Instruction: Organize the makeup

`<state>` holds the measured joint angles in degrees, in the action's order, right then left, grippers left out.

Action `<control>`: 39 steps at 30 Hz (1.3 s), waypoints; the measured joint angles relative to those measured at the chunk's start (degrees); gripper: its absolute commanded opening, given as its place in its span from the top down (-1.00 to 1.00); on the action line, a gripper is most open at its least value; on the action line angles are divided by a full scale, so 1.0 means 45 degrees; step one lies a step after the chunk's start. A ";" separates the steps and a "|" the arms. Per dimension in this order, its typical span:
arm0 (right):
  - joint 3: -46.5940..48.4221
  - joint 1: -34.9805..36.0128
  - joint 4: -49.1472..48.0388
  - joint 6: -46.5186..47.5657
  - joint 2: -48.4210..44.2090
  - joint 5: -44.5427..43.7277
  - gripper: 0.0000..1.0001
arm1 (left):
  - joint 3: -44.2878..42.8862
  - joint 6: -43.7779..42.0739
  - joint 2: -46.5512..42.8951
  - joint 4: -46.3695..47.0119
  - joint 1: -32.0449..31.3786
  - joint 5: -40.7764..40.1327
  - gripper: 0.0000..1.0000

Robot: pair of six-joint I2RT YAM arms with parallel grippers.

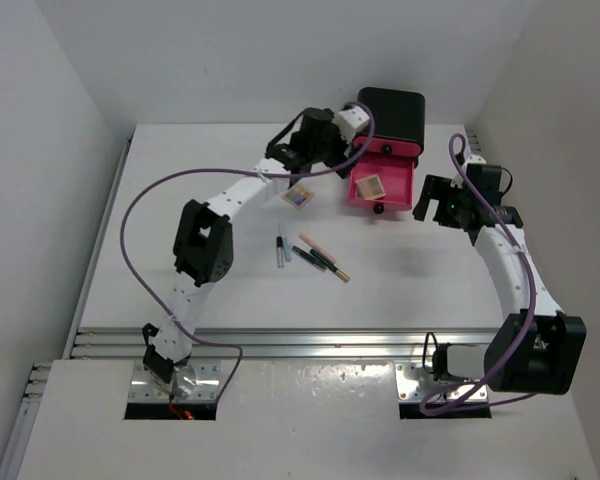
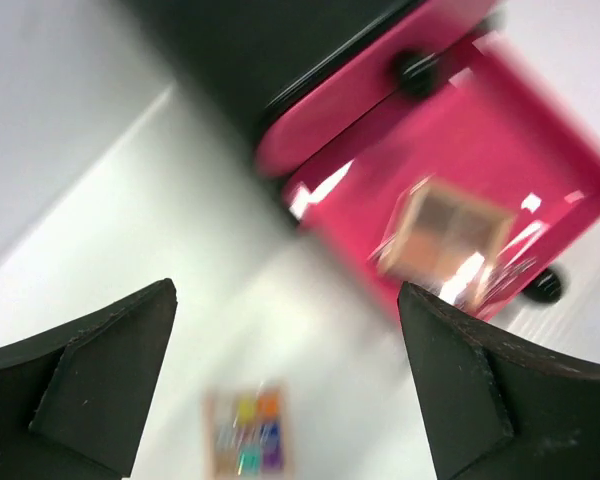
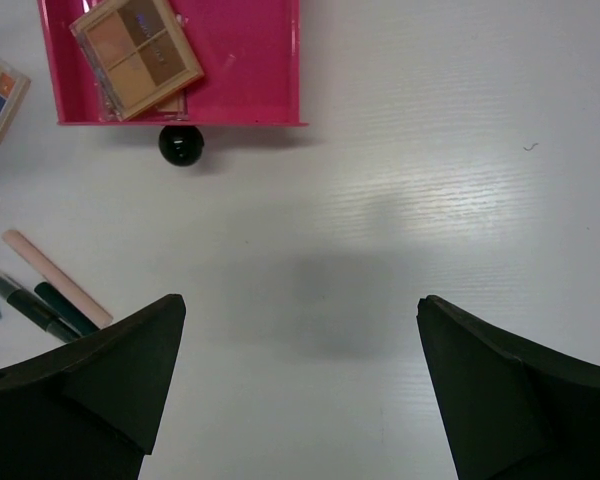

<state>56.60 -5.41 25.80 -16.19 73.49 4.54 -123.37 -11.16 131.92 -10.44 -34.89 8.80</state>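
Left fingers [image 2: 80, 380] apart, multicoloured palette [image 2: 245, 445] seen between them; right fingers [image 3: 80, 390] apart, tan palette [image 3: 137, 45] in drawer [image 3: 250, 60] beyond.

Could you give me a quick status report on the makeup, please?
Left gripper open, right gripper open, both empty. Brown palette in drawer; multicoloured palette and pencils on table. Nothing blocking.

Noted: left arm [image 1: 235, 190] and right arm [image 1: 515, 265] share white links, black joint housings [image 1: 202, 240], trailing purple cable [image 1: 126, 230]; end effector fingers [image 3: 90, 400] matte black, wedge-shaped.
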 measured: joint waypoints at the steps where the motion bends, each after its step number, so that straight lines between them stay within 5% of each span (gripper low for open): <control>1: 0.0010 0.0131 0.0005 -0.0073 0.0000 -0.0063 -1.00 | 0.0262 0.0408 -0.0325 -0.0403 0.0267 -0.0180 -0.98; 11: 0.2302 0.1520 0.1059 -0.0554 0.1127 -0.0568 -1.00 | 0.3133 0.1870 -0.0763 -0.2550 0.2161 -0.1506 -0.98; 30: 0.2773 0.2399 0.2205 0.0204 0.1719 -0.1180 -1.00 | 0.1049 0.1676 0.2132 -0.3016 0.2147 -0.1175 -0.98; 34: 0.2783 0.2399 0.2293 0.0544 0.1719 -0.1350 -1.00 | 0.0908 0.1773 0.2186 -0.3361 0.2147 -0.0845 -0.82; 39: 0.2788 0.2365 0.2283 0.0840 0.1734 -0.1462 -1.00 | 0.0763 0.1666 0.2186 -0.3891 0.2147 -0.0811 -0.35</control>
<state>69.14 5.23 36.07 -12.40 81.30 -2.04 -119.94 -3.66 141.75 -27.94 -25.23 5.15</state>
